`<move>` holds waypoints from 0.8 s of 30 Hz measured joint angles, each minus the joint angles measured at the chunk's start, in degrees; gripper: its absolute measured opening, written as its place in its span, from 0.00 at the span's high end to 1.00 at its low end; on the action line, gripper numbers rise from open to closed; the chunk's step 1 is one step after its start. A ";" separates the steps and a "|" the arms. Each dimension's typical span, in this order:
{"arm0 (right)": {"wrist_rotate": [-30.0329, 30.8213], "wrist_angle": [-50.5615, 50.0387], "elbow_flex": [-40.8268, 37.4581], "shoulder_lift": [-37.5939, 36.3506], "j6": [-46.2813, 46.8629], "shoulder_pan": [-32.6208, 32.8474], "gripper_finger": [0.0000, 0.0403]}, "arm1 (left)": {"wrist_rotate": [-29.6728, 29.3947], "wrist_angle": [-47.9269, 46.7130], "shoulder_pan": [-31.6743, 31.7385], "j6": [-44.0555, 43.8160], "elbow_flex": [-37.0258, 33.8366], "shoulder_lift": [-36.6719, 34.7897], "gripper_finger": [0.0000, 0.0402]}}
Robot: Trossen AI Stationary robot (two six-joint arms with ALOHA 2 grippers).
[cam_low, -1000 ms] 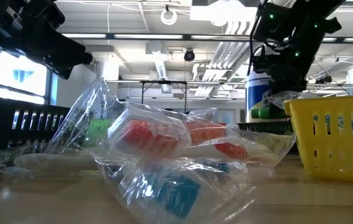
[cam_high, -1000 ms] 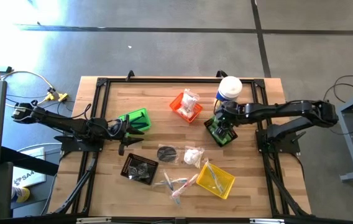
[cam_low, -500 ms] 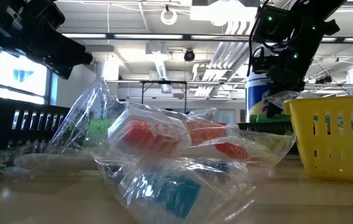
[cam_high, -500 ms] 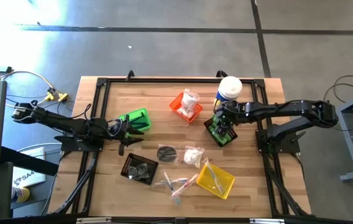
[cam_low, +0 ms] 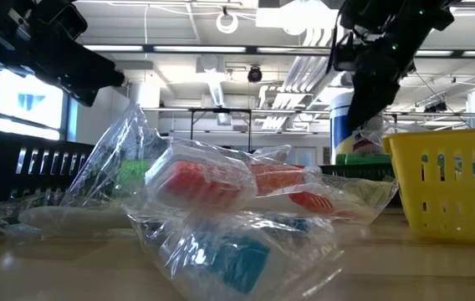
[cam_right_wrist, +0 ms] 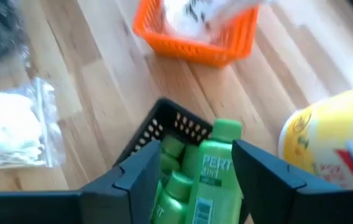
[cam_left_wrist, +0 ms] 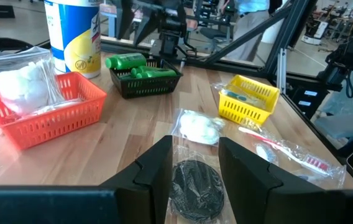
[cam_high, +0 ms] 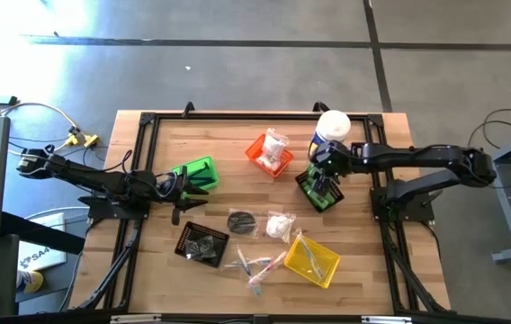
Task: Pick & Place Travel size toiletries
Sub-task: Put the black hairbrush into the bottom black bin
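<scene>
Closest to the table's front edge lie clear-wrapped sticks [cam_high: 257, 266] beside a yellow basket [cam_high: 313, 261]. Farther back, the right gripper [cam_right_wrist: 192, 167] hangs with its fingers spread apart over a black bin [cam_high: 318, 191]. A green bottle [cam_right_wrist: 214, 174] lies on top of that bin's other bottles, directly below the gap between the fingers, ungripped. The left gripper [cam_left_wrist: 192, 163] waits, parted and empty, short of a dark round packet [cam_left_wrist: 195, 186]. Behind the bin stands a white-lidded canister [cam_high: 332, 129].
</scene>
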 joint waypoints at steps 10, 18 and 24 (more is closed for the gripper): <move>-3.51 10.08 0.03 -1.02 -4.05 0.07 0.62 | -0.02 -0.04 -0.01 0.01 -0.01 0.01 0.69; -9.89 21.05 0.08 -1.00 -8.19 0.09 0.70 | 0.00 -0.53 -0.01 0.02 0.00 0.01 0.69; -12.16 23.64 0.10 -0.98 -11.71 2.14 0.77 | -0.01 -0.54 -0.02 0.00 0.00 0.01 0.69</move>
